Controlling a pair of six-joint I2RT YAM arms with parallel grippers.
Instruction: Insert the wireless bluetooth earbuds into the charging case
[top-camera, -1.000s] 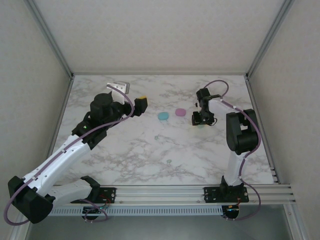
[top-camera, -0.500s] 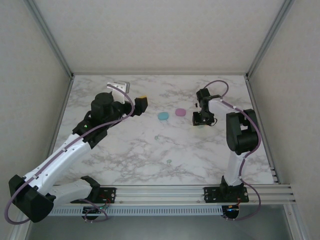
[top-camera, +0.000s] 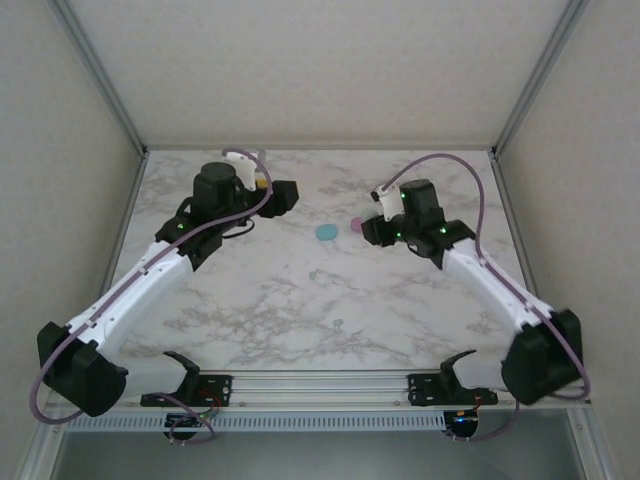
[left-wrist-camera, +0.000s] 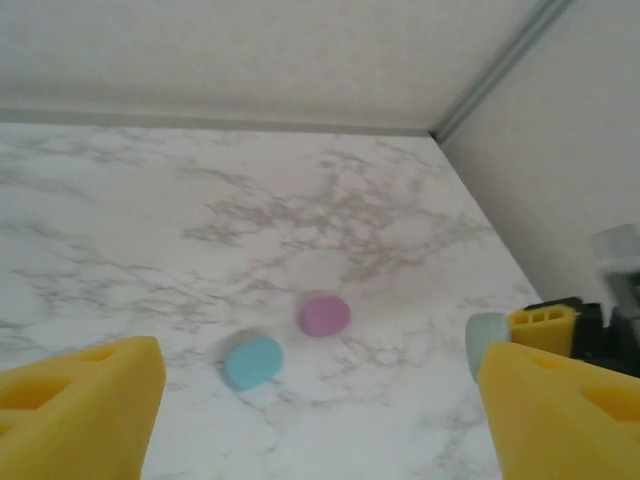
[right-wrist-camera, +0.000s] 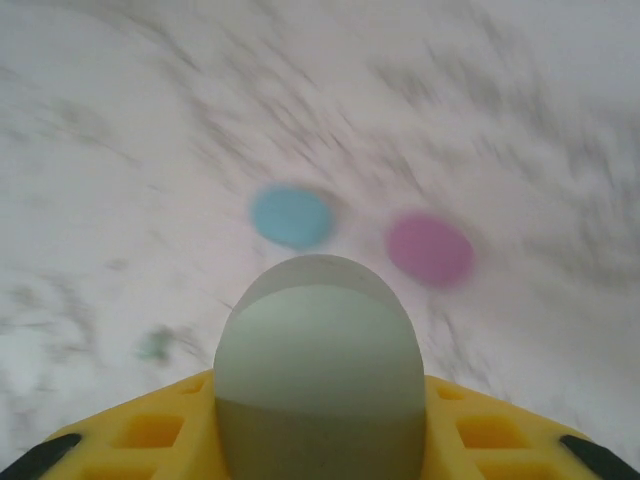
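My right gripper (top-camera: 373, 229) (right-wrist-camera: 320, 445) is shut on a mint green charging case (right-wrist-camera: 320, 370), held off the table with its rounded end pointing forward. The same case (left-wrist-camera: 487, 343) shows at the right of the left wrist view. A blue case (top-camera: 326, 232) (left-wrist-camera: 252, 361) (right-wrist-camera: 291, 216) and a pink case (top-camera: 356, 225) (left-wrist-camera: 323, 314) (right-wrist-camera: 430, 249) lie side by side on the marble. Two tiny earbuds (top-camera: 313, 274) (top-camera: 338, 322) lie nearer the front; one is a blurred green speck (right-wrist-camera: 155, 345). My left gripper (top-camera: 283, 195) (left-wrist-camera: 320, 420) hangs open to the left of the cases, with nothing between its fingers.
The marble table (top-camera: 420, 310) is walled in by white panels with metal corner posts (top-camera: 520, 100). The front rail (top-camera: 320, 385) carries both arm bases. Open tabletop lies in front of the cases and at the right.
The right arm has swung out and carried the mint green case left, toward the pink case. The left gripper has moved back a little and its jaws have narrowed slightly.
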